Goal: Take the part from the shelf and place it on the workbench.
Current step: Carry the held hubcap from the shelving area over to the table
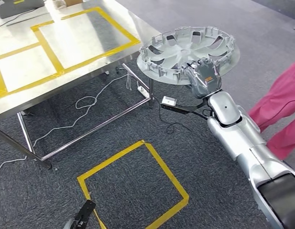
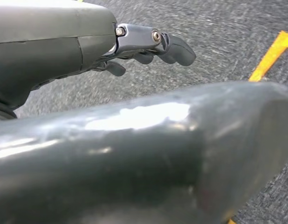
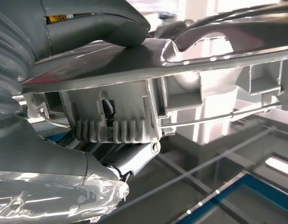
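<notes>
Head view: right hand [image 1: 203, 76] grips the part [image 1: 189, 52] by its rim beyond the counter [image 1: 16, 102] corner; it could tip. Left hand [image 2: 149, 49] hangs released.

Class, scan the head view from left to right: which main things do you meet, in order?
Shiny steel workbench with yellow tape rectangles → yellow tape square on the grey carpet → round silver plastic wheel cover → right hand gripping its rim → person's pink trousers.

The worktop [image 1: 85, 43] is brushed metal, smooth and dully reflective, marked with glossy yellow tape [image 1: 48, 50]. The part [image 1: 174, 52] looks silver-grey moulded plastic with a satin sheen. The floor [image 1: 131, 191] is dark, rough carpet
</notes>
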Robot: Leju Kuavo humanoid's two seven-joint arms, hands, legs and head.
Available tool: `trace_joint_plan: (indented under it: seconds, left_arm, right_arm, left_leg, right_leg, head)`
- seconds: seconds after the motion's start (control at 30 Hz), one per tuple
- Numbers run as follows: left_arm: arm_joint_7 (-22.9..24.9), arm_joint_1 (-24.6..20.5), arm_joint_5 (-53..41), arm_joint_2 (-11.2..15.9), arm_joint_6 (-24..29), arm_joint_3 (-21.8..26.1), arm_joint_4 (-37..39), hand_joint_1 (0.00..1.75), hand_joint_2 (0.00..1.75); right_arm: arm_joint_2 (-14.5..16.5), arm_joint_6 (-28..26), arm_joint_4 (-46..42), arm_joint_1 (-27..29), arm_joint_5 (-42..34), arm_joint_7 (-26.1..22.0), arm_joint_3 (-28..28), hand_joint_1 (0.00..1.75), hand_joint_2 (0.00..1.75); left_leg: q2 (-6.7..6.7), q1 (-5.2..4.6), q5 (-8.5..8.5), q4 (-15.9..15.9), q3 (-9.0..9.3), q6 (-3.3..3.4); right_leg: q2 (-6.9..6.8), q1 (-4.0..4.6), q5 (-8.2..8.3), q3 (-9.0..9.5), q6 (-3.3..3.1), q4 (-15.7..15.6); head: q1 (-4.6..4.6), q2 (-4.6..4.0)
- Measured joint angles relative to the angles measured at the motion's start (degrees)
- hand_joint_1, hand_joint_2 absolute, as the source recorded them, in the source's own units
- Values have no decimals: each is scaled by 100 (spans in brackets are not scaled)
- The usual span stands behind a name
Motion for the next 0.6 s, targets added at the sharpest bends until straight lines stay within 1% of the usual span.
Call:
trace_joint_plan:
  seconds: [0.03, 0.07, 0.1, 0.13, 0.17, 0.2, 0.23, 0.27, 0.3, 0.33, 0.37, 0.4, 0.43, 0.47, 0.5, 0.53, 0.57, 0.6]
  left_arm:
    - [-1, -3, 0, -2, -1, 0, 0, 0, 0]
    - [-2, -1, 0, -2, -2, 0, 0, 0, 0]
    - [-3, 10, 0, -1, -3, 0, 0, 0, 0]
    - [-3, 30, 0, 0, -3, 0, 0, 0, 0]
    - [-4, 53, 0, 6, -3, 0, 0, 0, 0]
    - [-4, 67, 0, 9, -3, 0, 0, 0, 0]
    - [-4, 66, -1, 13, -4, 0, 0, 0, 0]
    - [-4, 56, -1, 15, -5, 0, 0, 0, 0]
    - [-4, 42, -3, 13, -7, 0, 0, 0, 0]
    - [-3, 33, -5, 14, -11, 0, 0, 0, 0]
    - [-1, 33, -8, 13, -16, 0, 0, 0, 0]
    - [4, 37, -12, 13, -23, 0, 0, 0, 0]
    - [10, 40, -15, 14, -29, 0, 0, 0, 0]
    - [16, 40, -18, 16, -33, 0, 0, 0, 0]
    - [21, 34, -21, 20, -36, 0, 0, 0, 0]
    - [27, 21, -23, 24, -38, -1, 0, 0, 0]
    - [34, 6, -25, 27, -47, -2, 0, 0, 0]
    - [40, -5, -25, 29, -64, -3, 0, 0, 0]
  right_arm:
    - [-17, 10, -17, -5, -6, -2, 1, 175, 175]
    - [-29, 20, -38, -5, -12, -1, 3, 175, 175]
    - [-39, 32, -62, -3, -19, 1, 6, 175, 175]
    - [-49, 46, -85, -1, -26, 4, 7, 175, 175]
    - [-50, 60, -102, 0, -34, 8, 9, 175, 175]
    - [-51, 72, -119, 1, -43, 13, 10, 175, 175]
    - [-55, 80, -133, 1, -49, 17, 10, 175, 175]
    - [-60, 85, -144, 4, -55, 22, 10, 175, 175]
    - [-67, 87, -154, 12, -58, 26, 9, 175, 175]
    - [-76, 88, -156, 23, -61, 31, 9, 175, 175]
    - [-83, 88, -156, 39, -64, 37, 8, 175, 175]
    - [-87, 88, -157, 56, -68, 44, 8, 175, 175]
    - [-88, 88, -158, 70, -72, 51, 7, 175, 175]
    - [-88, 88, -160, 81, -76, 57, 6, 175, 175]
    - [-89, 88, -164, 86, -79, 62, 4, 175, 175]
    - [-94, 88, -169, 88, -79, 66, 2, 175, 175]
    - [-101, 87, -175, 89, -80, 69, 1, 175, 175]
    - [-108, 87, -182, 90, -81, 72, 1, 175, 175]
  left_leg:
    - [-72, 9, 0, 27, -26, -33]
    - [-143, 20, 11, 41, -59, -72]
    - [-210, 31, 31, 44, -93, -110]
    - [-277, 47, 51, 36, -115, -139]
    - [-272, 47, 50, 33, -132, -170]
    - [-162, 32, 5, 92, -169, -198]
    - [11, 14, -98, 256, -252, -224]
    - [227, -1, -250, 537, -387, -246]
    - [395, -6, -423, 918, -573, -264]
    - [478, -1, -560, 1287, -758, -271]
    - [515, 2, -611, 1533, -883, -268]
    - [529, 1, -562, 1587, -915, -257]
    - [544, -5, -420, 1414, -829, -236]
    - [597, -22, -226, 1080, -652, -201]
    - [729, -61, -72, 695, -445, -156]
    - [850, -105, 22, 358, -269, -110]
    - [947, -141, 58, 139, -160, -74]
    - [984, -169, 43, 39, -120, -50]
  right_leg:
    - [130, -26, 87, 139, 5, -281]
    - [220, -40, 97, 213, -2, -420]
    - [244, -36, 66, 240, -30, -444]
    - [183, -29, 65, 236, -76, -451]
    - [115, -28, 68, 240, -119, -456]
    - [53, -32, 75, 249, -163, -465]
    - [-13, -37, 82, 257, -198, -477]
    - [-77, -33, 83, 262, -223, -483]
    - [-147, -24, 79, 265, -241, -485]
    - [-221, -14, 73, 268, -252, -485]
    - [-299, -6, 65, 275, -260, -485]
    - [-375, 2, 55, 285, -265, -485]
    - [-445, 11, 45, 298, -266, -485]
    - [-512, 21, 32, 318, -264, -486]
    - [-571, 37, 16, 337, -255, -486]
    - [-628, 60, -1, 349, -239, -482]
    - [-687, 81, -16, 360, -220, -485]
    - [-751, 101, -30, 369, -196, -492]
  head:
    - [-3, 0]
    - [-5, 0]
    - [-8, 0]
    - [-9, 0]
    - [-8, 0]
    - [-27, 0]
    - [-45, 0]
    - [-63, 0]
    - [-83, 0]
    - [-81, 0]
    - [-83, 0]
    - [-83, 0]
    - [-83, 0]
    - [-83, 0]
    - [-82, 0]
    - [-83, 0]
    - [-76, 0]
    - [-71, 0]
